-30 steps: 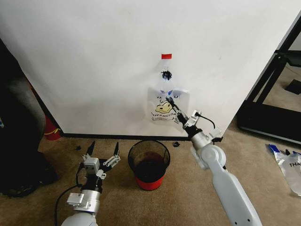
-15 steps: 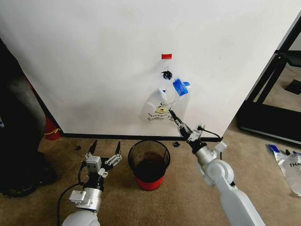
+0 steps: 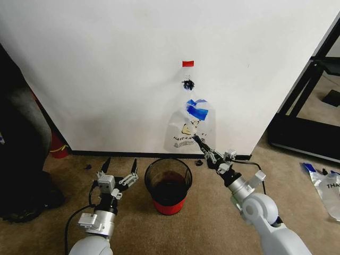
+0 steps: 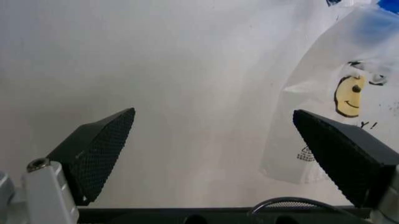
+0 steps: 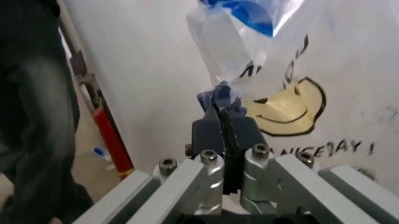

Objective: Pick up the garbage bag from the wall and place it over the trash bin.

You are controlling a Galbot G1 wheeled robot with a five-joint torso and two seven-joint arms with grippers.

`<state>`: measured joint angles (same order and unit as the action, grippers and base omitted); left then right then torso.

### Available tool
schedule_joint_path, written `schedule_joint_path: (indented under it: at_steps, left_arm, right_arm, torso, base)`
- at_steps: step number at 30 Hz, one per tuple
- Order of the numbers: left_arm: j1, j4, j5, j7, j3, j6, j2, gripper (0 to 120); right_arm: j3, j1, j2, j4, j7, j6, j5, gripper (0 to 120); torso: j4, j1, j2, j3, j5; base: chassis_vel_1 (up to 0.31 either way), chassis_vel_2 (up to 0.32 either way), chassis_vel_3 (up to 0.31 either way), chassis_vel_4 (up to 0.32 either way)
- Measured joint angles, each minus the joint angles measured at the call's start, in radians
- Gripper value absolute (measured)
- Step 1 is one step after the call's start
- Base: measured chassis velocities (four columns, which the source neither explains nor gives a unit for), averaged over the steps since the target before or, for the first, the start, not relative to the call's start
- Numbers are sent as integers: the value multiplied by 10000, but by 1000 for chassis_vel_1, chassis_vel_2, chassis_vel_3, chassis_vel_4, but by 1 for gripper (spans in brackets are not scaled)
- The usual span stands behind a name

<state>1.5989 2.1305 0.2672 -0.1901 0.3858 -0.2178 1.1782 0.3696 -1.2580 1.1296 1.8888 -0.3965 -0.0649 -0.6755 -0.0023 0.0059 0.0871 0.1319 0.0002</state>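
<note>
The garbage bag [image 3: 189,126], clear with a yellow smiley and blue handles, hangs in front of the white wall [image 3: 106,69]. Its handles sit below the black hook [image 3: 187,83] and the red tape strip [image 3: 188,64], still joined to the hook by clear film. My right gripper [image 3: 196,138] is shut on a pinch of the bag's film near the smiley; the right wrist view shows the closed fingertips [image 5: 219,103] holding the plastic [image 5: 249,56]. The trash bin [image 3: 168,184] stands on the carpet below and slightly left of the bag. My left gripper [image 3: 120,169] is open beside the bin, the bag [image 4: 349,93] showing past its fingers.
A second clear-and-blue bag [image 3: 326,187] lies on the carpet at far right. A black frame [image 3: 305,101] stands at the right. At left are a dark-clothed person [image 3: 21,143] and a red fire extinguisher [image 3: 58,146]. Small black bits [image 3: 199,162] lie by the baseboard.
The right gripper has drawn back and down from the wall with the bag. The bag still hangs from the hook, and its handles now sit lower. The left arm has barely shifted.
</note>
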Motion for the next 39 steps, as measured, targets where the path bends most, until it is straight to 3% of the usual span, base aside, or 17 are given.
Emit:
schedule_joint_path:
  at_steps: [19,39]
  left_arm:
    - [-85,-50,-3,3,-104,4,-99,99]
    - [-142,-65,2,3,-167,-3,-150,99]
  right_arm:
    - [384,-1481,-773,383,-349,-2009,3458,0]
    - [553,-2461,-832,306,20,-3092,4718,0]
  torso:
    - [0,0,0,0,-1]
    - [0,0,0,0,-2]
  base:
    - [0,0,0,0]
    - [0,0,0,0]
